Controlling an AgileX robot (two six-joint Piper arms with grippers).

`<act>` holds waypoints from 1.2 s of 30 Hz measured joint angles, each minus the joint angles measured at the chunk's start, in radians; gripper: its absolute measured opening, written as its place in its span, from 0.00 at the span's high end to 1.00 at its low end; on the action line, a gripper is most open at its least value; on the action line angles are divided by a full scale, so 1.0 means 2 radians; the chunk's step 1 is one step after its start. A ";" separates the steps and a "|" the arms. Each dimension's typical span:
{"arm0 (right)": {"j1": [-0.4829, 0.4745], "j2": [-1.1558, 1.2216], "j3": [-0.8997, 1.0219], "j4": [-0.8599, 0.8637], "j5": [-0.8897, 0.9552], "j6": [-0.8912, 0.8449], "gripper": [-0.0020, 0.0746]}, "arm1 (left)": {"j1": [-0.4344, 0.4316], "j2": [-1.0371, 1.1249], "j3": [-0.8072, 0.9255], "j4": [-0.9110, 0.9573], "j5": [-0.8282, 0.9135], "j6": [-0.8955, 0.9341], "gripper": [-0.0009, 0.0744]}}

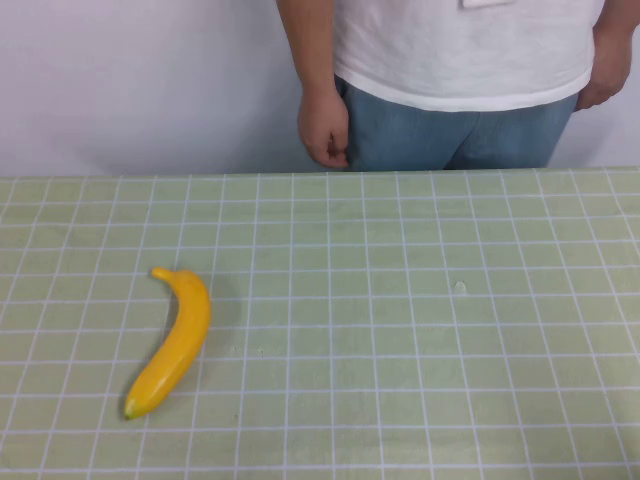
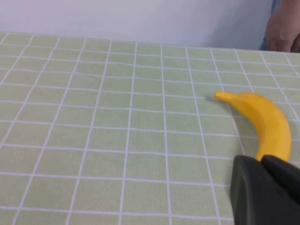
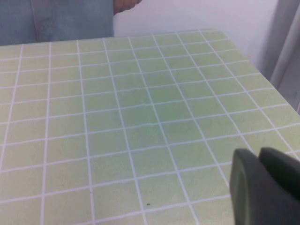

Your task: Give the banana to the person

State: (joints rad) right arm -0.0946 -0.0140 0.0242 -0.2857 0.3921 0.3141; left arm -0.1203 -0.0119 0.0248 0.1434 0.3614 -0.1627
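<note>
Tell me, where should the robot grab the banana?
Probably around its thick middle, coming straight down from above. The banana lies flat on the table, so its sides are free for the fingers to close across its width. The left gripper sits just short of the banana, on the banana's side of the table, so it suits best. The right gripper is over bare cloth, away from it.

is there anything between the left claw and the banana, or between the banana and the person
Nothing visible. The banana lies alone on the checked cloth, just ahead of the left claw. Bare cloth runs from it to the person at the far edge. The right claw sits away over empty squares.
</note>
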 joint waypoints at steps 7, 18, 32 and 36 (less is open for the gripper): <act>0.000 0.000 0.000 0.000 0.000 0.000 0.99 | 0.000 0.000 0.000 0.000 0.000 0.000 0.98; 0.000 0.000 0.000 0.000 0.000 0.000 0.99 | 0.000 0.000 0.000 0.000 0.000 -0.002 0.98; 0.000 0.000 0.000 0.000 0.000 0.000 0.99 | 0.000 0.000 0.000 -0.003 0.000 -0.002 0.98; 0.000 0.000 0.000 0.000 0.000 0.000 0.99 | 0.000 0.000 0.000 -0.006 -0.008 -0.004 0.98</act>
State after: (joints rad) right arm -0.0946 -0.0140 0.0242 -0.2857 0.3921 0.3141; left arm -0.1203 -0.0119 0.0248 0.1321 0.3459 -0.1713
